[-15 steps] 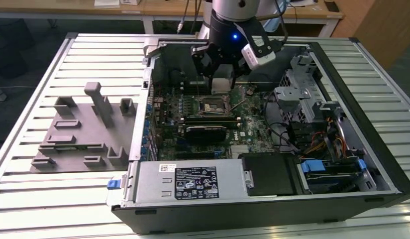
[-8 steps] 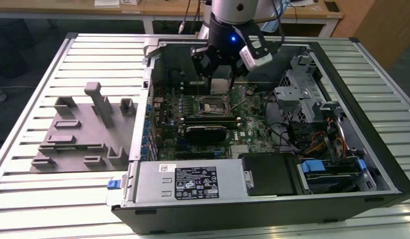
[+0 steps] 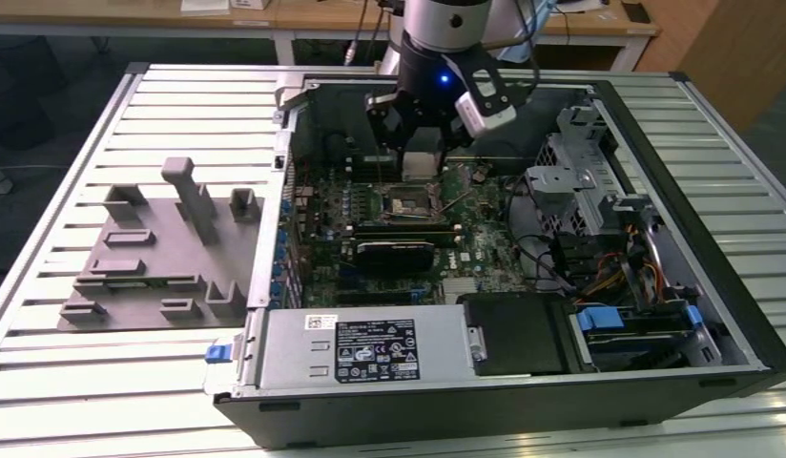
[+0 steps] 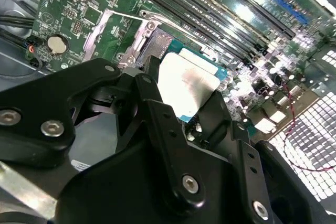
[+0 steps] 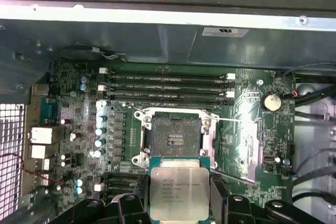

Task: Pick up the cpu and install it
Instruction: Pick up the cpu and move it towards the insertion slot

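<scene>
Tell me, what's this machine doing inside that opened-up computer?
A robot arm is working inside an open computer case that lies on its side on a table. Its gripper is clamped on the cpu, a small silver square chip, gripping it by two opposite edges. The chip is held close to the empty socket on the motherboard, but it is not yet seated in it.

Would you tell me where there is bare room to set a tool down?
The table is bare between the grey tray and its near edge. Inside the computer case, around the socket, claw and cpu, it is crowded.
</scene>
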`<state>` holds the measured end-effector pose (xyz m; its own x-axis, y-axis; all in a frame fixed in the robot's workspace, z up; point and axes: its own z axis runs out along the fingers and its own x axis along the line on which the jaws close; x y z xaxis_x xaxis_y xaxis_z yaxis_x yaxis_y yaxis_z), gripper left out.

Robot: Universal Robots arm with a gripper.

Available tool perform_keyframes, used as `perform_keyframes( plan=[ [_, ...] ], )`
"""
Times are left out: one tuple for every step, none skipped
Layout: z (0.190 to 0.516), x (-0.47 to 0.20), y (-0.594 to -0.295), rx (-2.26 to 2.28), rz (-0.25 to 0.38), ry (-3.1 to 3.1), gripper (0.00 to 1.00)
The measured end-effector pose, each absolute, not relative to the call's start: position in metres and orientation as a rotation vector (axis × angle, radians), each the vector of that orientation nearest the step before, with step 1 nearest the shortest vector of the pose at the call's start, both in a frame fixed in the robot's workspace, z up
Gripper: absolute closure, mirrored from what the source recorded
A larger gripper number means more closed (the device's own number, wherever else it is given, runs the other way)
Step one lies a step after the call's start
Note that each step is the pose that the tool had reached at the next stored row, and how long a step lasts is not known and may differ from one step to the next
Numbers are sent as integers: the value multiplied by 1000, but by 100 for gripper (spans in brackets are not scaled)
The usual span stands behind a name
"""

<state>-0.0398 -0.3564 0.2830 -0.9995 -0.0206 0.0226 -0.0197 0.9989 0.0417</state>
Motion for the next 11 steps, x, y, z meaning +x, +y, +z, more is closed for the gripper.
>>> perform_keyframes(
  plan=[
    [282,-40,-355,31,-65,-3118,46],
    [281,-40,-354,31,-65,-3118,46],
    [280,-40,-353,31,-65,-3118,46],
    [279,-40,-353,31,-65,-3118,46],
    [279,-40,-352,31,-65,-3118,46],
    [279,-41,-351,31,-65,-3118,46],
    [278,-41,-351,31,-65,-3118,46],
    [278,-42,-351,31,-65,-3119,46],
    [277,-44,-351,31,-65,-3123,46],
    [276,-47,-351,32,-64,-3130,46],
    [275,-49,-351,32,-64,-3137,46]
  ],
)
